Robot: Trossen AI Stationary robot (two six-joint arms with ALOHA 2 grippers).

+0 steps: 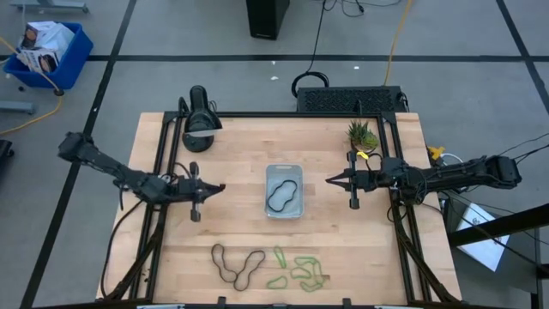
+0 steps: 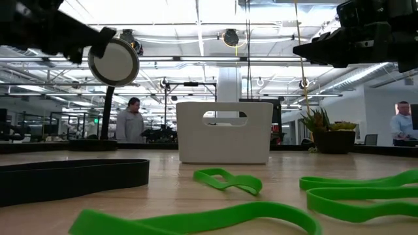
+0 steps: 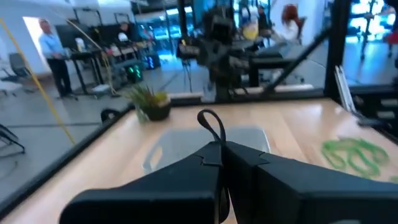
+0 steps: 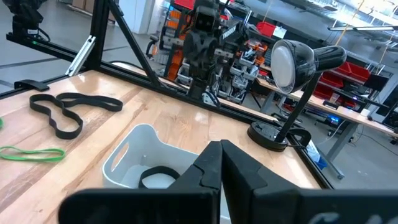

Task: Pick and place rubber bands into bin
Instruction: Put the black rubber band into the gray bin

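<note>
Your left gripper (image 1: pixel 220 187) hovers with its fingers closed, pinching a dark loop that shows in the left wrist view. The bin (image 1: pixel 284 190) sits between both grippers and holds one dark band. Your right gripper (image 1: pixel 329 180) is closed and empty. The remaining rubber bands (image 1: pixel 266 267) lie on the worktop (image 1: pixel 257 146) near the front edge, well apart from both grippers.

The bin (image 1: pixel 284 190) sits mid-table with bare wood open on both flanks; the left gripper (image 1: pixel 219 187) hangs off one side and the right gripper (image 1: pixel 330 180) off the other, each with fingers pressed together, neither over the bin's mouth; the near strip is littered with dark rubber bands (image 1: pixel 238 263) and green rubber bands (image 1: pixel 300 271); a lamp (image 1: pixel 200 112) and a potted plant (image 1: pixel 362 134) crowd the far corners.
</note>
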